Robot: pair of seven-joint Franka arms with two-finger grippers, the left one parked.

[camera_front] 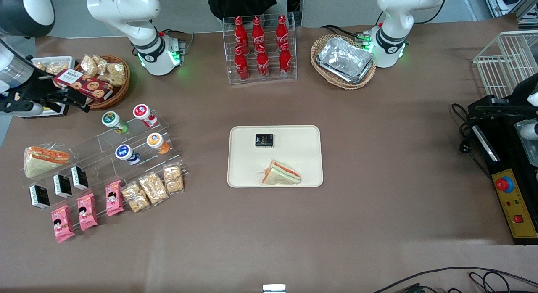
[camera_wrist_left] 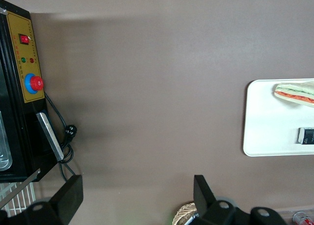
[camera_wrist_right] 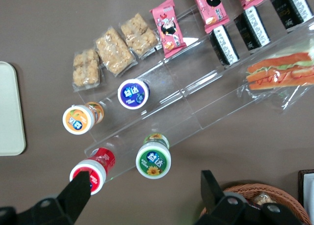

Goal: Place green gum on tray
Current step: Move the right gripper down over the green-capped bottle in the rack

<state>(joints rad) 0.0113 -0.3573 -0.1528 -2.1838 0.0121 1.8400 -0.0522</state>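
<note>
The green gum [camera_front: 114, 121] is a small bottle with a white-rimmed green lid, lying on the clear acrylic rack [camera_front: 126, 146] beside the red-lidded bottle [camera_front: 144, 114]. In the right wrist view the green gum [camera_wrist_right: 153, 159] lies just ahead of my gripper [camera_wrist_right: 145, 191], which is open and empty with one finger [camera_wrist_right: 74, 193] over the red-lidded bottle [camera_wrist_right: 90, 174]. In the front view my gripper [camera_front: 67, 98] hangs high above the table near the wicker basket [camera_front: 110, 76]. The cream tray [camera_front: 294, 158] at the table's middle holds a black packet [camera_front: 264, 140] and a wrapped sandwich [camera_front: 281, 174].
The rack also holds an orange-lidded bottle [camera_front: 157, 142], a blue-lidded bottle [camera_front: 126, 154], granola bars [camera_front: 152, 188], pink snack packs [camera_front: 87, 210], black packets [camera_front: 62, 186] and a sandwich [camera_front: 44, 159]. A cola bottle rack [camera_front: 260, 49] and foil pans in a basket [camera_front: 344, 59] stand farther back.
</note>
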